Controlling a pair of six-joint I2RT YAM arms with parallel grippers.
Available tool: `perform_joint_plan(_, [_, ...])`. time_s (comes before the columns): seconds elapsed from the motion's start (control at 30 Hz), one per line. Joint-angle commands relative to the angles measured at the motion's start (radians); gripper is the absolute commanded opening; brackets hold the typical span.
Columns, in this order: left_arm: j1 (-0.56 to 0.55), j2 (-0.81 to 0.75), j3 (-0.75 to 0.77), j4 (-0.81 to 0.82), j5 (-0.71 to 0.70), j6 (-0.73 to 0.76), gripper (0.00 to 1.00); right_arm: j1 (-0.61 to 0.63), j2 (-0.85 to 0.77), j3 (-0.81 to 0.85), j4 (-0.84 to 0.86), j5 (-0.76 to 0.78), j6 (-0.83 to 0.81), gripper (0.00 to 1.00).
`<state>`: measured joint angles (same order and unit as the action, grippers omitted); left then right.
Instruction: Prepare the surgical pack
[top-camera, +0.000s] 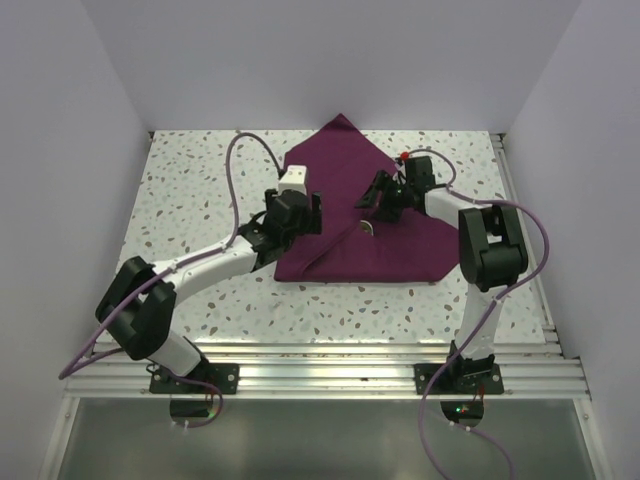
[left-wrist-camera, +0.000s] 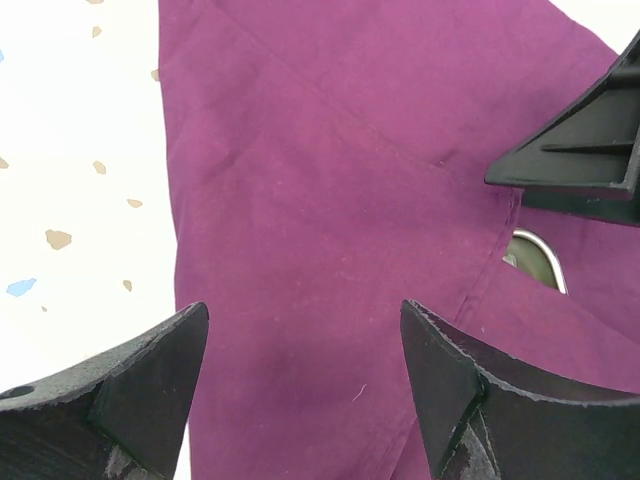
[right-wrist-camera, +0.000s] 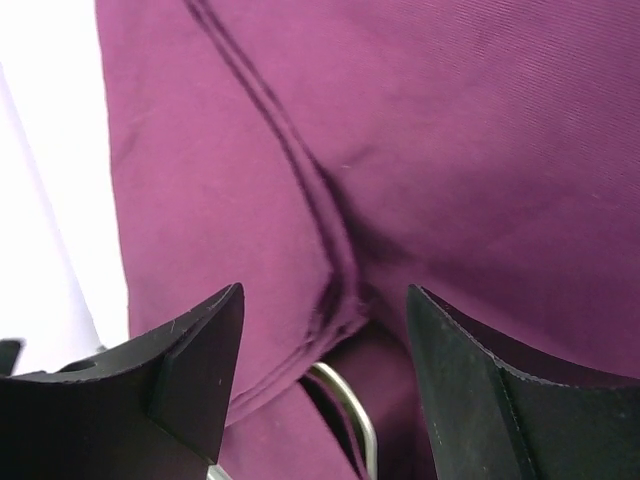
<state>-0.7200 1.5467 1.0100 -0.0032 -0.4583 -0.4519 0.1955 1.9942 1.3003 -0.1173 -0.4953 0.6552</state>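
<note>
Purple cloth (top-camera: 345, 190) over half-hidden steel tray (left-wrist-camera: 535, 258)

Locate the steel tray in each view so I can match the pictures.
Top external: the steel tray is a small glint near the middle of the purple cloth.
Left wrist: the steel tray shows as a curved rim at the right edge, peeking from under the cloth.
Right wrist: the steel tray shows as a curved rim at bottom centre, under the cloth's hem.
Shared landmark: the cloth's fold edge covering it.

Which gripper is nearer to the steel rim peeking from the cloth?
The right gripper: the rim shows between its jaws, but aside from the left gripper.
</note>
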Motion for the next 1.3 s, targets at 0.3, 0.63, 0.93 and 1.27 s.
perform_joint_plan(0.3, [0.007, -0.063, -0.088, -0.02, 0.003, 0.024, 0.8, 0.021, -0.037, -0.036, 0.036, 0.052, 0.024, 0.6])
perform_joint_plan(0.63, [0.016, -0.092, -0.105, -0.041, 0.006, 0.036, 0.79, 0.033, -0.031, -0.013, 0.042, 0.032, 0.05, 0.03])
perform_joint_plan(0.93, [0.013, -0.126, -0.145, -0.034, 0.115, 0.013, 0.76, 0.022, -0.054, 0.017, 0.015, 0.037, 0.037, 0.0])
perform_joint_plan(1.27, [-0.015, -0.206, -0.27, 0.063, 0.233, -0.065, 0.73, 0.005, -0.055, 0.022, -0.001, 0.044, 0.015, 0.0])
